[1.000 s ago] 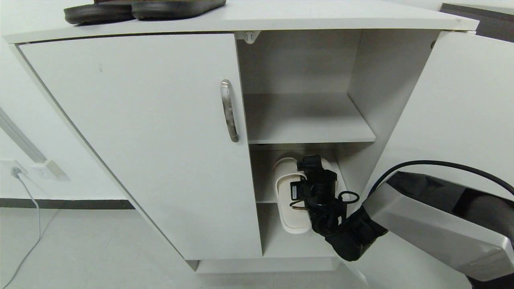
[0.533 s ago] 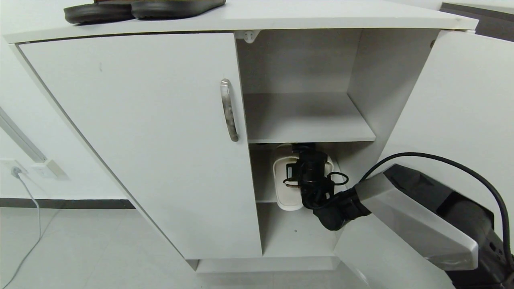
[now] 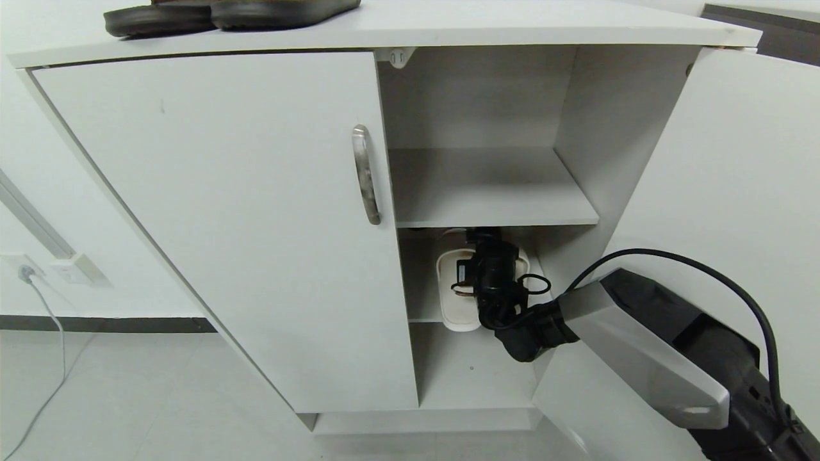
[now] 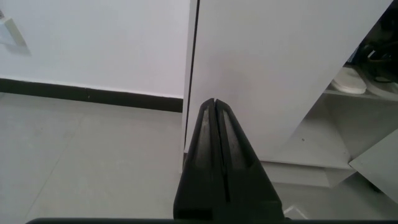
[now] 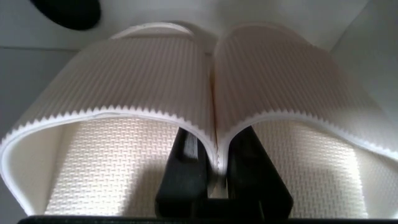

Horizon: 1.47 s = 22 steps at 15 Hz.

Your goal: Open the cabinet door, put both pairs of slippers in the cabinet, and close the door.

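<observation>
Deeper into the cabinet (image 3: 512,25) than a second ago, the right gripper (image 3: 485,250) pinches the white slippers (image 3: 456,301) by their inner straps over the second shelf, at 5 o'clock from the handle (image 3: 365,176). On top, at 11 o'clock, lie the dark slippers (image 3: 218,14). Outside, the left gripper (image 4: 214,109) is closed and empty.

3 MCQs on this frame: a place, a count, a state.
1. Dark slippers lie: A) on the cabinet top B) on the floor C) on a shelf
2. Cabinet doors open: A) none B) one C) two
3. Right gripper: A) open B) shut on the white slippers C) shut, empty
Key: 1 A, they sit on top. 2 B, right door swung out, left door closed. 3 B, it pinches both straps.
</observation>
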Tool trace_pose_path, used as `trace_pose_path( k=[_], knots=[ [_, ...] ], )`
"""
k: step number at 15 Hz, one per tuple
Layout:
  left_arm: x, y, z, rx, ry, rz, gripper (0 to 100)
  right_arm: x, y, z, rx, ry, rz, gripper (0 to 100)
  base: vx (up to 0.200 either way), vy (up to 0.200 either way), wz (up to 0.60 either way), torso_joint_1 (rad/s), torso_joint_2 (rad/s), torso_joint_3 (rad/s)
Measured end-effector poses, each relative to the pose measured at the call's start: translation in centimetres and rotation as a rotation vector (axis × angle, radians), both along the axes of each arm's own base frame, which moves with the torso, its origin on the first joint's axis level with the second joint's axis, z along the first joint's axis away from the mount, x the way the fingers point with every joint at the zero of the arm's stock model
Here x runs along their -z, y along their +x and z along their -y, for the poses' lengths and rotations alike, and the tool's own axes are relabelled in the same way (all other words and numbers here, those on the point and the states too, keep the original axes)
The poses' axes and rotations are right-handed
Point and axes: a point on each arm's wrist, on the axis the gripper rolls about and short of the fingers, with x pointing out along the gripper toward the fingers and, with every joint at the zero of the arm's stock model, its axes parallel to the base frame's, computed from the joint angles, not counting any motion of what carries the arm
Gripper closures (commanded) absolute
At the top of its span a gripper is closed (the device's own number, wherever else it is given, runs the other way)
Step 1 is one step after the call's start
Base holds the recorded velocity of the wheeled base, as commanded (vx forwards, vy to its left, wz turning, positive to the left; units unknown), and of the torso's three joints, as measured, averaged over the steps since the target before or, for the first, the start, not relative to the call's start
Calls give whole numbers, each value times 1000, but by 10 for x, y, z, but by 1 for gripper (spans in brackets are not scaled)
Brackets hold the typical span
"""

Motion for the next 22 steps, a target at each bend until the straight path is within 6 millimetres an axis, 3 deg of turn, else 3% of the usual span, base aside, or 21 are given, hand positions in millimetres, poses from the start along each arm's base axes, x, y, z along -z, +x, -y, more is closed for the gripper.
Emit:
trace_pose_path(
  k=[11,12,17,22],
  knots=[
    [0,0,0,0,0,0,100,14,4,3,9,-10,-17,100,0,0,0,0,0,0],
    [0,0,0,0,0,0,100,15,4,3,9,-11,-19,0,0,0,0,0,0,0],
    [0,0,0,0,-3,0,100,21,0,5,11,-28,-41,0,0,0,0,0,0,0],
    [0,0,0,-1,-3,0,100,17,-32,6,-21,-35,-50,0,0,0,0,0,0,0]
  ],
)
